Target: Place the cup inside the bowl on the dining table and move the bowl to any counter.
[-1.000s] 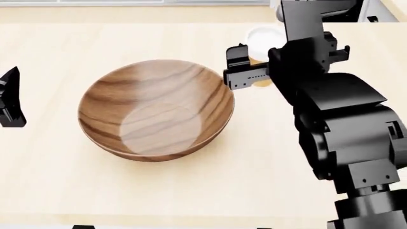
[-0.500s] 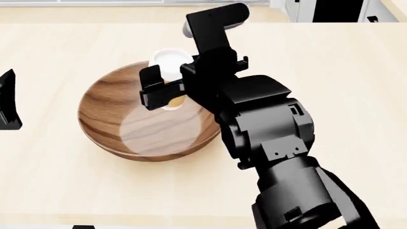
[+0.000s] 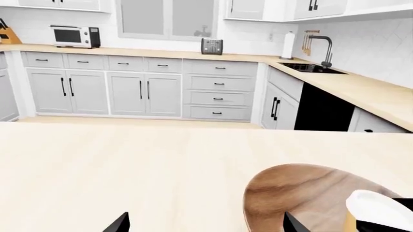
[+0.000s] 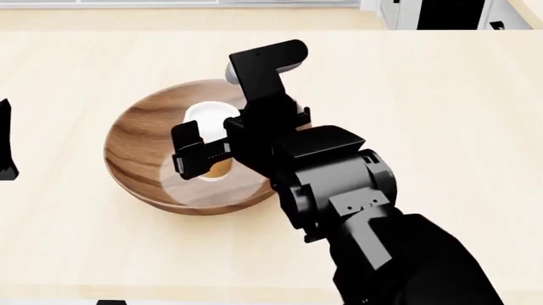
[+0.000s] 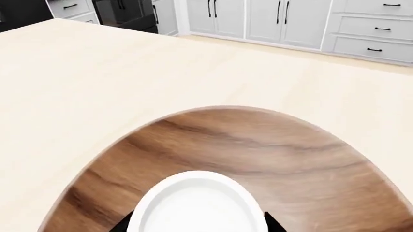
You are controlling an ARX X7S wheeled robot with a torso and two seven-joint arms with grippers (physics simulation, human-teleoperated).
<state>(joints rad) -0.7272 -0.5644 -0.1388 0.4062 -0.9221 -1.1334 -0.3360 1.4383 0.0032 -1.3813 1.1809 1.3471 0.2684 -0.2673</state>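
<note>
Cup (image 4: 206,141) hangs upright over the pale centre of the wooden bowl (image 4: 136,136), white lid up, clamped at its tan side between the jaws of the right gripper (image 4: 203,159). That grip keeps it level and clear of the rim, which fits a placement into the bowl and not beside it. Whether its base already touches the wood I cannot tell; the jaws hide the lower part in the head view. In the right wrist view the lid (image 5: 197,205) sits directly below the camera, with the bowl's far wall (image 5: 258,145) curving round beyond it, so the cup is centred in the gripper and well inside the rim.

The bowl rests on the dining table (image 4: 441,95), near its middle. The left gripper (image 4: 4,149) waits at the table's left edge, well apart from the bowl; its fingers (image 3: 119,223) look spread with nothing between them. The counter (image 3: 361,89) with its sink runs along the far wall.
</note>
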